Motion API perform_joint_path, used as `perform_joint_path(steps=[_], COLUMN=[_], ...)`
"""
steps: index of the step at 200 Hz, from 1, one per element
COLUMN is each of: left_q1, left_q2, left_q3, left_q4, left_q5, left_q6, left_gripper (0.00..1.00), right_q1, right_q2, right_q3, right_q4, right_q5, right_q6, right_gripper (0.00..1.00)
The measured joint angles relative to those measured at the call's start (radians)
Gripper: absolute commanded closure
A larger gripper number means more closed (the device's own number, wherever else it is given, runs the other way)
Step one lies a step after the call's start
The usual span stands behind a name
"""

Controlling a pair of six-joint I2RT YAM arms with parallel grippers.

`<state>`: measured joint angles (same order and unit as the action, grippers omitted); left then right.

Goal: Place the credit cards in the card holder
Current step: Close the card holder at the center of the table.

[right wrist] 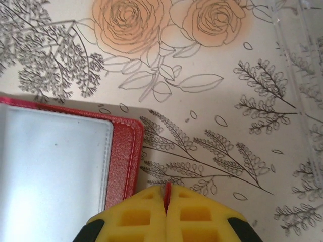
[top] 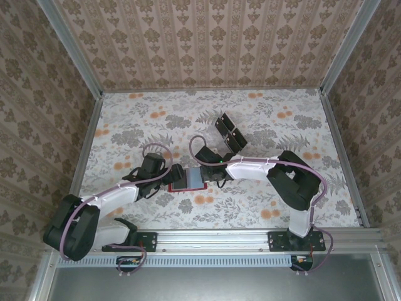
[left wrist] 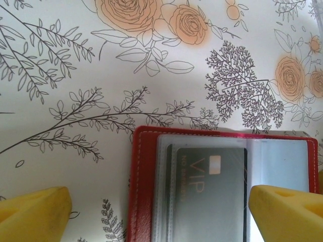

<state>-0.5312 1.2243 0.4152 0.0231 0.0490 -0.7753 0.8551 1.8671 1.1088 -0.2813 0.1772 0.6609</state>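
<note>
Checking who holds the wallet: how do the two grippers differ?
The left gripper has its jaws wide open above the card holder; the right gripper has its jaws shut on the holder's red edge. The left sits over the pocket holding a card, the right by a bare pocket. Both have yellow fingers.

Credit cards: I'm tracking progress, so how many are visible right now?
5. One credit card is tucked in the open card holder. Four more lie together farther back on the table. Others may be stacked under those four.
</note>
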Motion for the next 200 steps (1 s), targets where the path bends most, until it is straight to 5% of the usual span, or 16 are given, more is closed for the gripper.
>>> perform_joint_path(steps=[138, 200], left_q1=[-0.06, -0.14], left_q2=[0.023, -0.113], left_q3=[-0.01, -0.012], left_q4=[0.087, 0.108], left_q5=[-0.045, -0.034], left_q6=[-0.035, -0.086], left_gripper=[0.0, 0.0], right_q1=[-0.03, -0.04], right_q2=[-0.004, -0.003], right_q3=[-0.058, -0.071], right_q4=[0.163, 0.204], right_q5=[-0.133, -0.171], right_q6=[0.081, 0.104], right_gripper=[1.0, 1.0])
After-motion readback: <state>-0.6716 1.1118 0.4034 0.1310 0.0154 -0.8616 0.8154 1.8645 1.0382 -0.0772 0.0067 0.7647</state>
